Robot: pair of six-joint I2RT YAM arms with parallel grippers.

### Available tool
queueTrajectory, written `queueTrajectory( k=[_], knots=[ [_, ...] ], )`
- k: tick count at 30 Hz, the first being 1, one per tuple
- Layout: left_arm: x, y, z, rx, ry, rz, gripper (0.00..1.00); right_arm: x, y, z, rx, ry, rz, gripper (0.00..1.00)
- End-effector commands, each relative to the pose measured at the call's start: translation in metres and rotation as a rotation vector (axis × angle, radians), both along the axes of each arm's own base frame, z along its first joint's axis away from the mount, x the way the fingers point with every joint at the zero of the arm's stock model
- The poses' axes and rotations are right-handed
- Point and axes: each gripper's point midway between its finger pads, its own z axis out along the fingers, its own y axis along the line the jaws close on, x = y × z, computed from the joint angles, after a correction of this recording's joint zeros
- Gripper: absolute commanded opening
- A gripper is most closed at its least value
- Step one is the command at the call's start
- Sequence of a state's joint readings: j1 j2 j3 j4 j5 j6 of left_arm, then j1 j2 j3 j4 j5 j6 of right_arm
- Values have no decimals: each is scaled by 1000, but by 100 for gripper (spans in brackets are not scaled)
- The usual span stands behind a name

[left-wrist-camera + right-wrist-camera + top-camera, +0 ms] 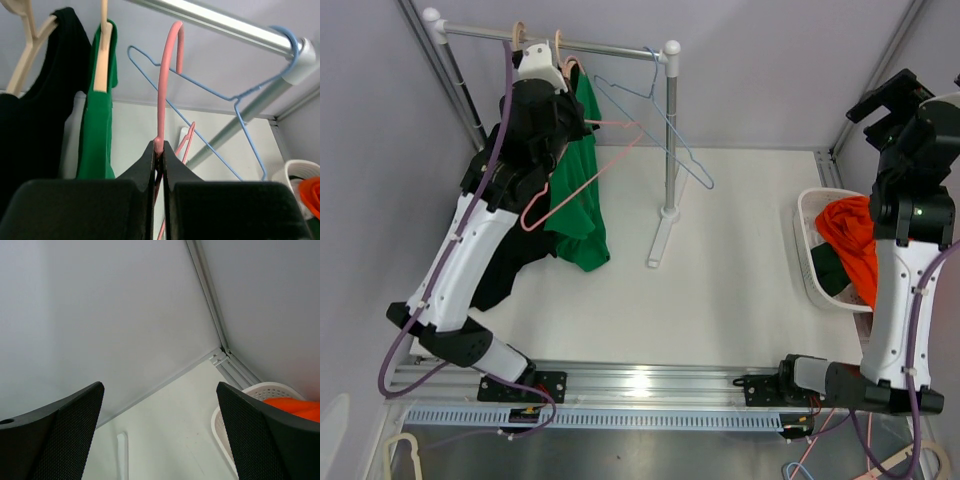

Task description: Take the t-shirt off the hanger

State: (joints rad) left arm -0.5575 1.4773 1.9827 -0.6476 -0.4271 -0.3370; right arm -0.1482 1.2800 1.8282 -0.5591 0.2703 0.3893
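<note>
A green t-shirt (582,215) hangs on a beige hanger (102,55) on the clothes rail (600,46); it also shows in the left wrist view (95,140). A black t-shirt (505,270) hangs to its left on another beige hanger (22,62). My left gripper (568,85) is raised at the rail and shut on the neck of an empty pink hanger (167,75), whose hook sits just under the rail (225,25). I cannot tell whether it rests on it. My right gripper (160,430) is open and empty, raised at the far right.
An empty blue wire hanger (665,130) hangs near the rail's right end beside the rack's upright post (670,150). A white basket (805,215) with orange cloth (850,235) and green cloth stands at the right, below my right arm.
</note>
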Motion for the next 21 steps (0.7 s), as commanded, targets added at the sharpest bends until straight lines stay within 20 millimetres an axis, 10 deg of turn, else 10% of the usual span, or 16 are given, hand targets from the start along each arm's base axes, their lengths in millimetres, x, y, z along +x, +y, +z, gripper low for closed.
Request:
queueTrajectory(
  k=[1,10,21],
  knots=[
    [5,19,21,54,-29,86,1,-24,3,13,-47,-43,-24,99],
    [5,39,26,147,-43,200,1,-22,19,-4,-56,0,23,99],
    [45,14,58,290,-236,364,1,-23,25,-24,-64,33,40,99]
  ],
)
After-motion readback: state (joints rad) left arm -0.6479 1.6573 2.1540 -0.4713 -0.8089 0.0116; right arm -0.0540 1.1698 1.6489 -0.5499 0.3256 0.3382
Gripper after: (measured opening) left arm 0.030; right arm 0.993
